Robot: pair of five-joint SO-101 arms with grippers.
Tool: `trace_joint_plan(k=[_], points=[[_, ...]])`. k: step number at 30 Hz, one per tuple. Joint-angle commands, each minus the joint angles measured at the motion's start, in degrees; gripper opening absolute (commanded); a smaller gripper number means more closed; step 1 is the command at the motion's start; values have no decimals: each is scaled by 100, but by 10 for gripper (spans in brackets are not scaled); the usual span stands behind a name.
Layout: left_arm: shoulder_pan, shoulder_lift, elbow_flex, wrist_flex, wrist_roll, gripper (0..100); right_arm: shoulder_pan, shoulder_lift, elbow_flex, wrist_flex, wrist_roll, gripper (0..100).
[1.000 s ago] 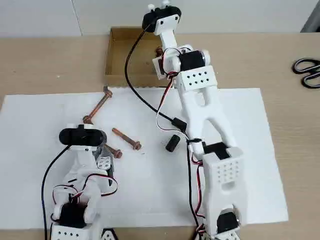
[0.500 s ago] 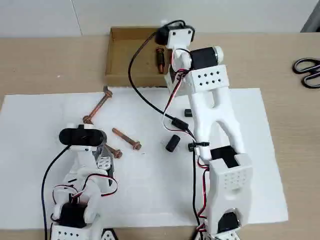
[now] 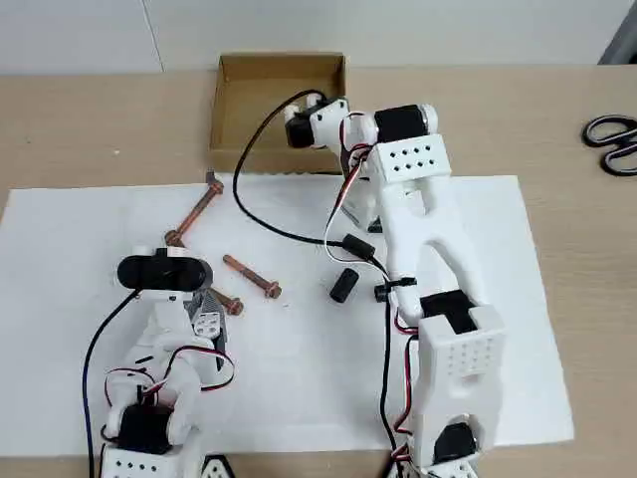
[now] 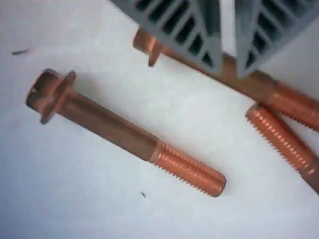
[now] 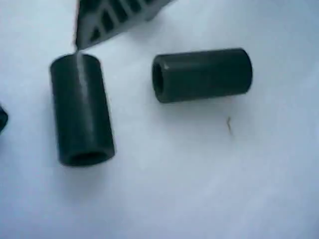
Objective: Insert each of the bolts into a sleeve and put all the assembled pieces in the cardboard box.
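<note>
Three copper bolts lie on the white paper, one (image 3: 227,302) (image 4: 259,87) of them under my left gripper (image 3: 212,299) (image 4: 229,72). The left fingers stand almost together just above that bolt, holding nothing. Three black sleeves (image 5: 82,109) (image 5: 202,74) lie on the paper, one (image 3: 344,285) in the open and two under my right arm. My right gripper (image 3: 358,211) hangs over them; one grey finger (image 5: 114,20) shows, its tip beside a sleeve. The cardboard box (image 3: 279,75) stands at the back.
Scissors (image 3: 612,139) lie at the table's far right edge. The white paper sheet (image 3: 90,239) covers the work area, with bare room at its left and lower middle. A black cable (image 3: 269,224) from the right arm trails across the paper.
My right arm drew back from over the box and tipped down over the sleeves. An assembled piece seen in the box half a second ago is now behind the wrist. The left arm stayed still.
</note>
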Motion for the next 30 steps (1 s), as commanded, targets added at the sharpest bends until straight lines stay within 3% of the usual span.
trace_joint_plan(k=[1,21,30], points=[[-18,-53,-22,-132,-9,6,145,92,-26,48,501,146],[-18,-53,-22,-132,-9,6,725,699,-62,-356,2013,149],[-18,-53,-22,-132,-9,6,725,708,-62,-400,2338,215]])
